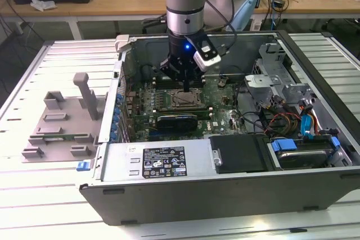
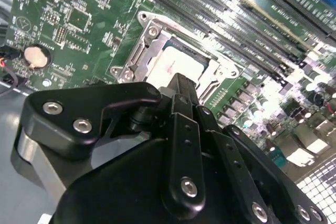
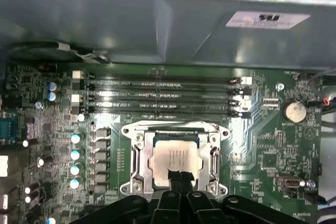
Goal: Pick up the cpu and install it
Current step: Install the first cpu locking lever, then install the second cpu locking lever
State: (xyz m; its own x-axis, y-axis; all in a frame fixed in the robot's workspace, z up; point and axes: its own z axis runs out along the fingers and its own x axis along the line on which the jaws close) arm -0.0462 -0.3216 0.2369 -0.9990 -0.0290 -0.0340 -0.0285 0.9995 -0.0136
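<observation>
The cpu [image 3: 176, 158], a small square chip with a pale silver top, lies flat inside the silver socket frame [image 3: 137, 153] on the green motherboard [image 3: 273, 145]. In the second wrist view the cpu [image 2: 176, 66] sits just beyond my fingertips. My gripper [image 3: 181, 178] hovers right over the chip's near edge with its black fingers pressed together, and nothing shows between them. In the exterior view my gripper [image 1: 187, 85] reaches down into the open computer case [image 1: 225, 189], directly above the socket frame [image 1: 188, 100].
Memory slots [image 3: 157, 95] run beside the socket, and a coin battery [image 3: 294, 109] sits further along the board. A grey fixture plate [image 1: 59, 125] with upright blocks lies outside the case on the exterior view's left. The power supply [image 1: 163, 161] and drive cage [image 1: 281, 88] crowd the case.
</observation>
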